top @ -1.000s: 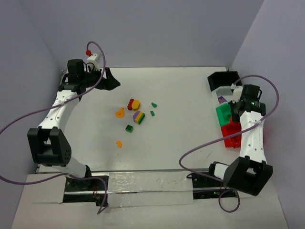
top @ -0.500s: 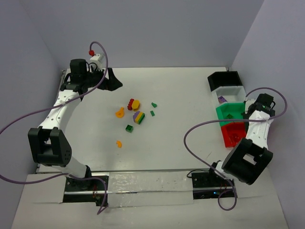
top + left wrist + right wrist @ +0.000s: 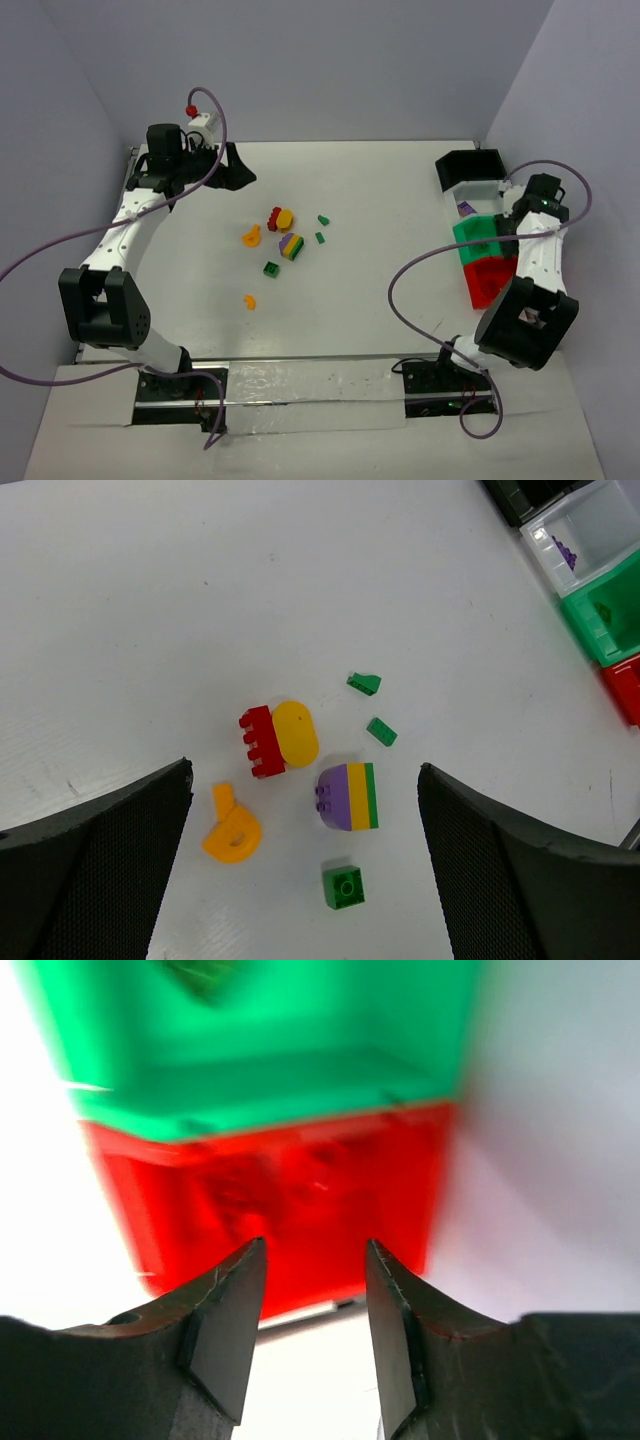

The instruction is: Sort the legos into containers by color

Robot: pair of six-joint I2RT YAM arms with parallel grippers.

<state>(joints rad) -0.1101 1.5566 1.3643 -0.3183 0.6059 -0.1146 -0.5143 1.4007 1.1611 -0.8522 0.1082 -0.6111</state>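
While the legos [image 3: 348, 796] lie scattered mid-worktop [image 3: 400, 200], well apart from the containers [image 3: 468, 232] lined along its right edge, the right tool [image 3: 310, 1300] hangs over the red bin [image 3: 300, 1190], jaws partly apart and empty. At far left, the left tool [image 3: 225, 168] gapes wide, holding nothing.

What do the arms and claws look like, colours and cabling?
Both the left arm and right arm have white links with black joint housings. A purple cable loops loosely off each; the left one meets a red fitting. The left claw has black fingers with a mesh texture; the right claw is black too.
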